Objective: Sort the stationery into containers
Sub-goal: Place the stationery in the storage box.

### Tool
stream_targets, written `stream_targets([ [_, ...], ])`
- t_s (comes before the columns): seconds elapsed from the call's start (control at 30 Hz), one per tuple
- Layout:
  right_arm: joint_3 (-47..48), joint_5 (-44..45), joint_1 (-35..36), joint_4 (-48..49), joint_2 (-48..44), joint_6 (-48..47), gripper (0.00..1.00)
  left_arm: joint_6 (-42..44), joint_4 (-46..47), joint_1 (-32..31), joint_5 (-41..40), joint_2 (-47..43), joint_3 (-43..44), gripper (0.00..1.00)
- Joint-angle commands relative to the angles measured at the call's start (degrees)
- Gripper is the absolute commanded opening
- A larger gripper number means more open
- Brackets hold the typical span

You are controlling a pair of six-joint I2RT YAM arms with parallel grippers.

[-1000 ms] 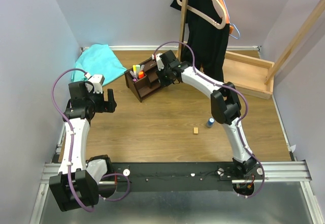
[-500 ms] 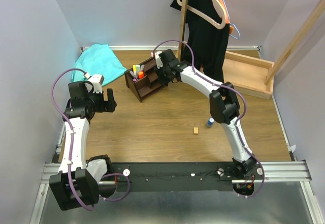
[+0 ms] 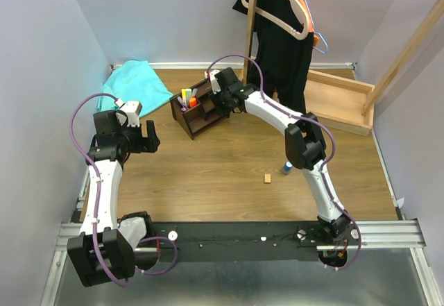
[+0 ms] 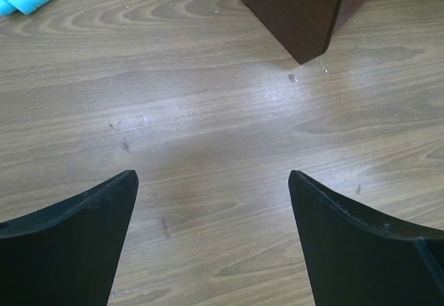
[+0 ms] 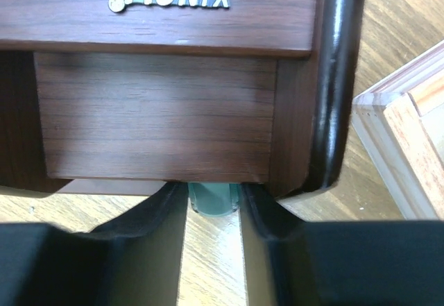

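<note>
In the last second the right gripper [image 5: 214, 193] had edged farther over the organizer [image 5: 156, 112] by the table's far edge, releasing a green marker [image 5: 214, 202]. A drop looked close. The left gripper [image 4: 211, 202] hung apart, empty. The block [image 3: 267, 178] and blue cylinder [image 3: 287, 167] remained unsorted.

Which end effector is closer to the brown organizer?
Right. The right end effector is over the right end of the organizer, releasing a green marker. The left end effector is open, well off to its left.
</note>
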Motion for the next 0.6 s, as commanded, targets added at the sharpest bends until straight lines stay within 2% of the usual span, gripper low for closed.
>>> stream_targets([
  [0.0,0.02,1.53,1.09,1.28,0.33,-0.64,0.49,-0.48,0.79,0.34,2.02,-0.41,-0.4,0.99],
  [0.13,-1.38,1.71,1.27,1.19,-0.64,-0.9,0.57,-0.65,1.14,0.34,2.29,-0.58,-0.58,0.99],
  [0.37,-2.44,2.58,1.62,1.02,-2.74,-1.26,0.58,-1.27,1.32,0.34,2.9,-1.29,-1.28,0.99],
  [0.57,-9.46,3.64,1.71,-0.92,-10.11,-2.22,0.59,-1.27,1.05,0.42,2.9,-2.08,-1.1,0.99],
])
